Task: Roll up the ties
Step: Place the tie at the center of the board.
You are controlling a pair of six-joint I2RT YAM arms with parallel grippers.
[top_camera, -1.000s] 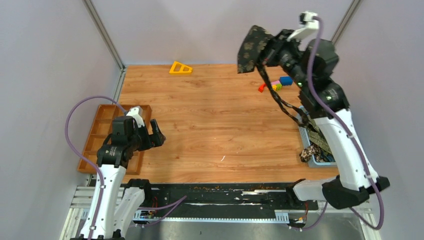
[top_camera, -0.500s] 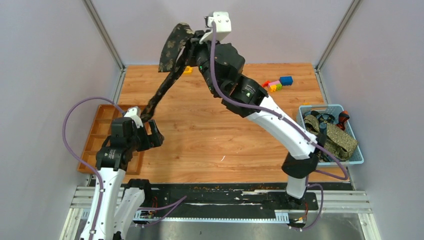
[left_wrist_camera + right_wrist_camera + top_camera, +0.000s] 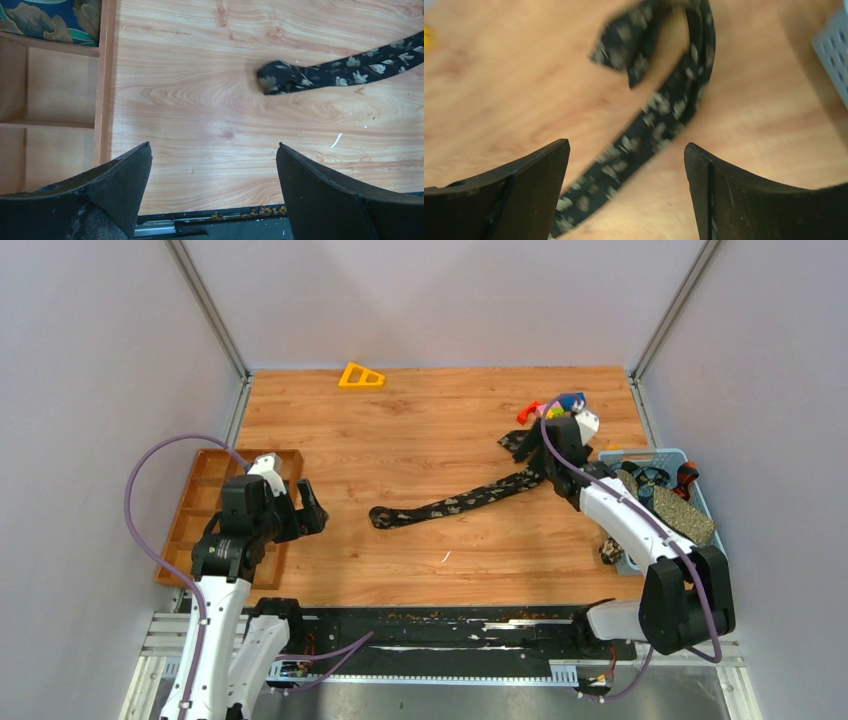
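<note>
Wooden counter (image 3: 420,430) is carrying a long black pale-speckled fabric tie (image 3: 455,503), lying flat mid-surface. Right hand (image 3: 626,146) is hovering above its folded end, fingers apart; left hand (image 3: 212,150), also apart, is hanging beside an orange tray (image 3: 190,515).

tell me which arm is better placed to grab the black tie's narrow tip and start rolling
Left, probably: the left gripper, open beside the tray, faces the narrow tip of the black tie lying just ahead. The right gripper, also open, hovers over the tie's far, folded end.
</note>
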